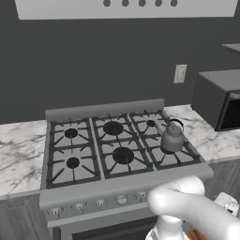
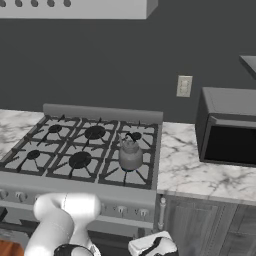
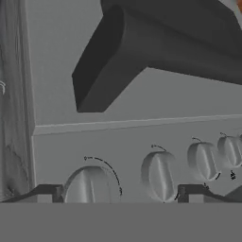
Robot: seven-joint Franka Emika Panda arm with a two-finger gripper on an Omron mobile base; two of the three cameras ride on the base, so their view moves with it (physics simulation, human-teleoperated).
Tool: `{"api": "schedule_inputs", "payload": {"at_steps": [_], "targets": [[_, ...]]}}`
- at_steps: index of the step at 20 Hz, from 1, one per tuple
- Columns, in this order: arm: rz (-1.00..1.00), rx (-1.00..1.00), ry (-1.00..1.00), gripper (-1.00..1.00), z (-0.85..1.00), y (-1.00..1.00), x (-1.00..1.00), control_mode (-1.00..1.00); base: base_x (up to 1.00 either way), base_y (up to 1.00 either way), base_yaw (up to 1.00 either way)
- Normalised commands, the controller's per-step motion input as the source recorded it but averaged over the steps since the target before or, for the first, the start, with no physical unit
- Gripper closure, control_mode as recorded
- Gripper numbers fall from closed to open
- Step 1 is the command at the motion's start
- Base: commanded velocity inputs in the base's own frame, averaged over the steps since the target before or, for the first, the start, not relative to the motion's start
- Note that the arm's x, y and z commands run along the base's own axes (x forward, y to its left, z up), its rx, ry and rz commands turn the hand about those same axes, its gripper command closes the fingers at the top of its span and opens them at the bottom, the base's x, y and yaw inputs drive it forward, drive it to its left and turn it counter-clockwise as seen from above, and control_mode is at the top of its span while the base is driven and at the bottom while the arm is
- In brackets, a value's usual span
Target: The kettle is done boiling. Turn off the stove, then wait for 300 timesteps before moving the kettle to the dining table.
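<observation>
The kettle (image 1: 172,138) (image 2: 130,154), small and dull grey with a dark arched handle, stands on the stove's front right burner. The stove (image 1: 122,183) (image 2: 75,187) is a wide grey gas range with black grates and a row of front knobs. In the hand view my gripper (image 3: 118,194) is open, close in front of the knob panel. Its left fingertip (image 3: 47,193) sits beside one knob (image 3: 90,186), and a second knob (image 3: 158,176) lies between the tips. Nothing is held. The dining table is out of view.
A dark microwave (image 1: 220,101) (image 2: 227,132) sits on the marble counter (image 2: 190,170) right of the stove. More marble counter (image 1: 18,154) lies to the left. A range hood (image 1: 126,7) hangs overhead. The dark oven handle (image 3: 156,42) runs beside the knobs.
</observation>
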Motion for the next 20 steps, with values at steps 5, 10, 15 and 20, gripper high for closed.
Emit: {"api": "schedule_inputs", "payload": {"at_steps": [5,10,15,20], "targets": [[0.0,0.0,-0.08,-1.0,0.41,-0.05,-0.48,-1.0,0.0,0.0,0.0],[0.0,-0.05,-0.06,-1.0,0.58,-0.04,-0.34,-1.0,0.0,0.0,0.0],[0.0,-0.06,-0.01,-1.0,0.68,-0.01,-0.18,-1.0,0.0,0.0,0.0],[0.0,-0.09,0.0,-1.0,0.66,0.0,-0.11,-1.0,0.0,0.0,0.0]]}}
